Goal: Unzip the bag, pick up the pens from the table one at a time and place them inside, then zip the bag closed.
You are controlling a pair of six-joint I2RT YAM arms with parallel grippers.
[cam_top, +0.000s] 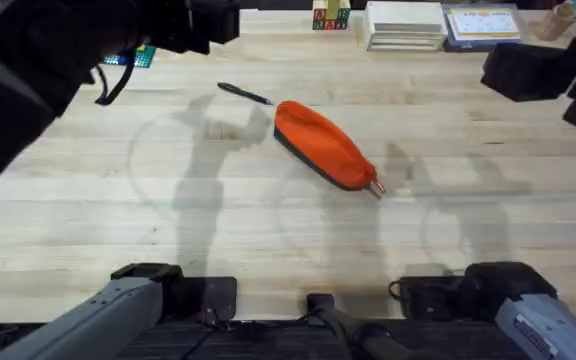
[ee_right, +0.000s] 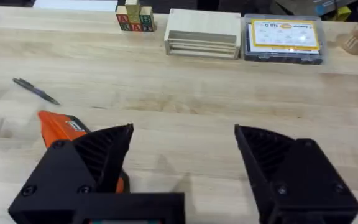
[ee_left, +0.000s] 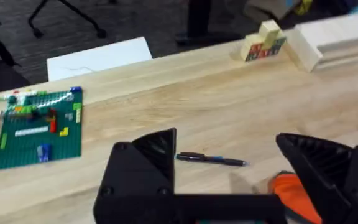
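Observation:
The orange bag (cam_top: 323, 145) lies slantwise in the middle of the table (cam_top: 168, 200), its small pull tab (cam_top: 376, 186) at the near right end. One dark pen (cam_top: 245, 94) lies just beyond the bag's far left end. My left gripper (ee_left: 229, 168) hangs open high above the table, with the pen (ee_left: 211, 159) and the bag's end (ee_left: 291, 193) below and between its fingers. My right gripper (ee_right: 185, 162) is open too, raised at the far right, with the bag (ee_right: 61, 127) and the pen (ee_right: 35, 91) off to its side. Neither gripper holds anything.
Along the far edge stand alphabet blocks (cam_top: 331, 15), a stack of pale wooden slabs (cam_top: 404, 25) and a labelled clear box (cam_top: 481, 25). A green brick baseplate (ee_left: 39, 127) lies at the far left, with a white sheet (ee_left: 98, 57) behind it.

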